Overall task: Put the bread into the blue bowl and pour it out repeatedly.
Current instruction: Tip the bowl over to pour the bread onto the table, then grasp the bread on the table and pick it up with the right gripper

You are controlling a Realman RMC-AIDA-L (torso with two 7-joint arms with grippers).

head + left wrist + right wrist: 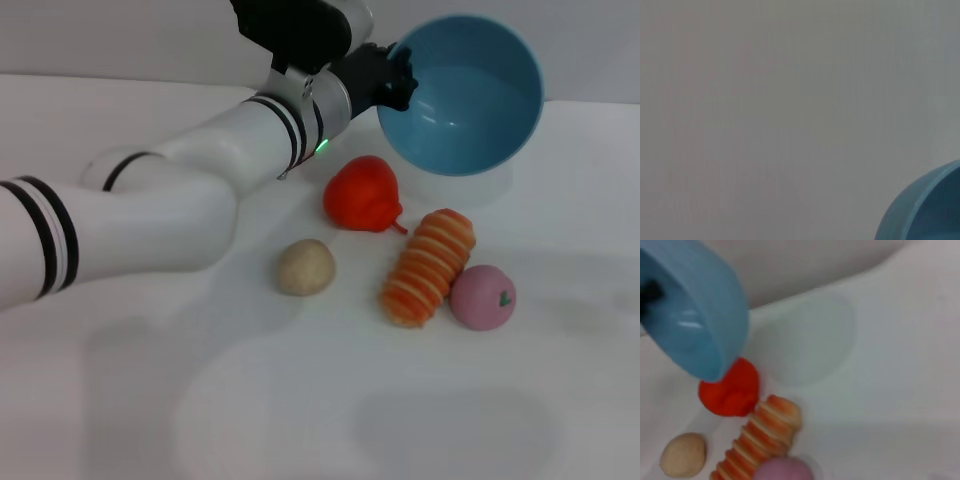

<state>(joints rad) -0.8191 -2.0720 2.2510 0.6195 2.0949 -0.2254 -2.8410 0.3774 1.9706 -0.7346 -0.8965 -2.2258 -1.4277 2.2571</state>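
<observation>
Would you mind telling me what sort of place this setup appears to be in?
Probably a lab test bench: a plain white table, toy food such as the bread and a red fruit, and the left gripper holding the blue bowl tilted.

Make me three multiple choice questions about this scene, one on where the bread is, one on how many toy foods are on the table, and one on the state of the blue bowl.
1. Where is the bread?
A. inside the blue bowl
B. on the table, touching the pink ball
C. in the right gripper

2. How many toy foods lie on the table?
A. two
B. four
C. six

3. What state is the blue bowl in?
A. flat on the table
B. lifted, tipped on its side, empty
C. upside down over the bread

Answers: 1 B, it lies against the pink ball. 2 B, bread, pink ball, red fruit, beige ball. 3 B, the left gripper holds its rim, the inside bare.
</observation>
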